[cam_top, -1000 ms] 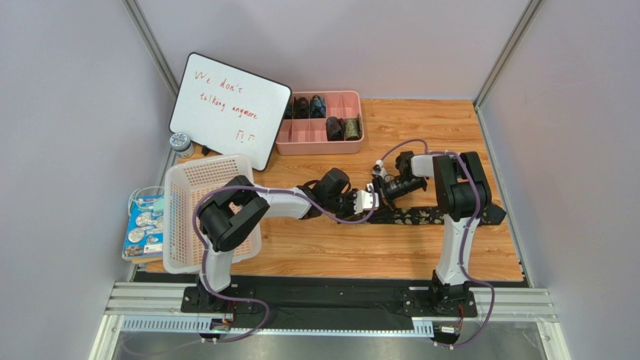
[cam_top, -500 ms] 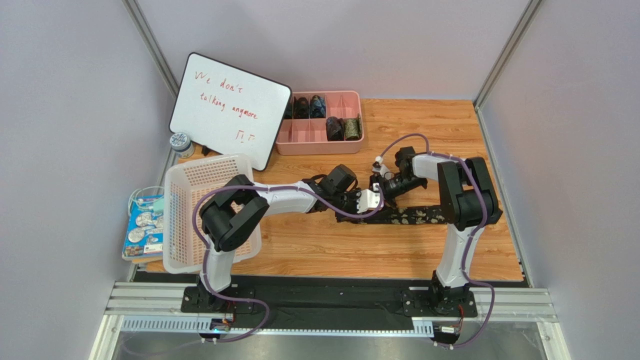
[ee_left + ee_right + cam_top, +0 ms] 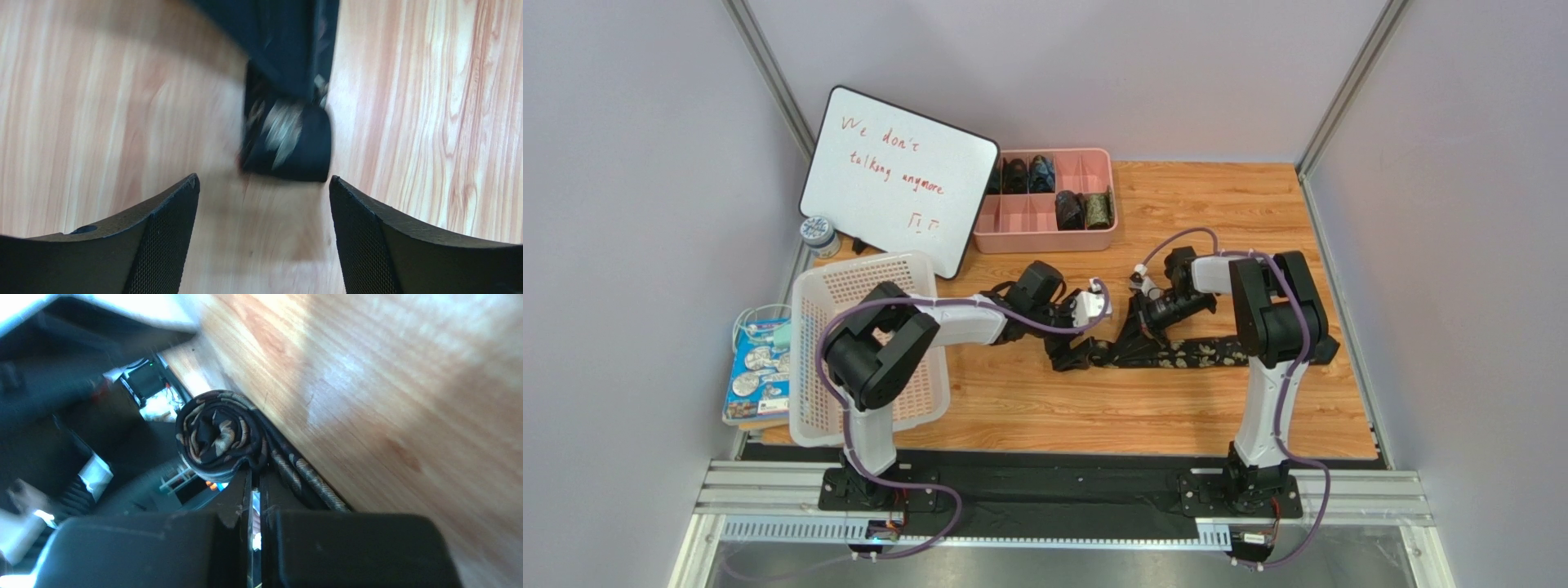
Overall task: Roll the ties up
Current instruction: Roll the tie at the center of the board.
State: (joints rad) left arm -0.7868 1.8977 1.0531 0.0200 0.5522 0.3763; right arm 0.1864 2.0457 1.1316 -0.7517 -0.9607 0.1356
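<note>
Pinching tie (image 3: 218, 435): right end effector (image 3: 255, 478); left end effector (image 3: 264, 180) splayed.

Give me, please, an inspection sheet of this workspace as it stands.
surface: wooden table, wood-grain top.
job's things: one tie lies partly rolled on the table; rolled ties sit in the pink tray.
clutter: whiteboard, white basket, small tin, blue packet.
grippers: left gripper open near the tie's folded end; right gripper shut on the tie beside its rolled end.
cables: purple cables loop along both arms.
surroundings: grey walls; metal frame and rails.
</note>
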